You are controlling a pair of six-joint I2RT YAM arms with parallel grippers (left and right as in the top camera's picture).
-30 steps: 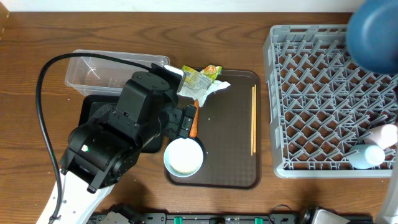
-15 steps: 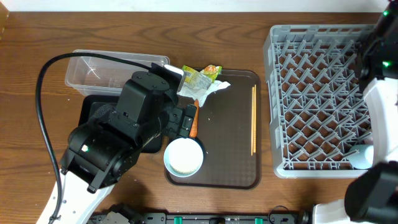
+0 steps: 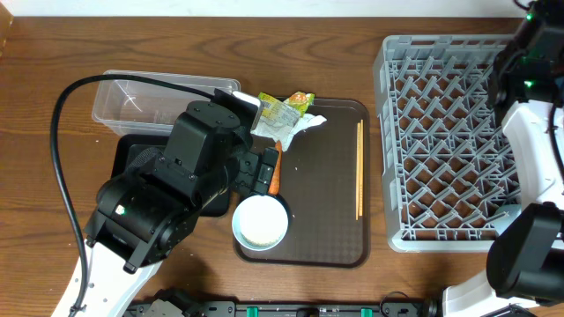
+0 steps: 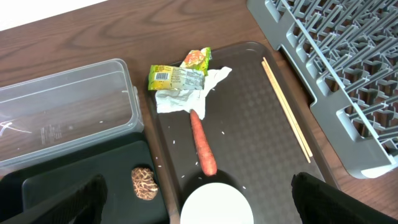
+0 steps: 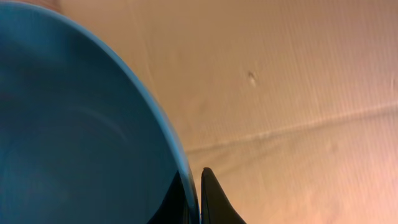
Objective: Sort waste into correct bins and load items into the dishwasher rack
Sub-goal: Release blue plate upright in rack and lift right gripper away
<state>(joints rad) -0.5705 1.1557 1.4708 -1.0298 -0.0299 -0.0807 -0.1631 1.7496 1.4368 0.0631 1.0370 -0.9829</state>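
Centre-left, the left hand [image 4: 199,180] hangs wide apart over the carrot [image 4: 203,144] on the tray [image 4: 249,124], holding still. Upper right, the right hand [image 5: 198,193] is clamped on the rim of the dark-blue plate [image 5: 74,124], edge-on for slotting into the rack [image 3: 441,114].

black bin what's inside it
A brown food lump lies in the black bin; the bin's near part is out of frame or under the left arm, so unseen.

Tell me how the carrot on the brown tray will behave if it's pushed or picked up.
The carrot looks round and tapered, so a sideways push would probably roll it in a curve across the tray. Lying straight, it seems stiff and should lift whole. Its smooth skin may slip in a pinch.
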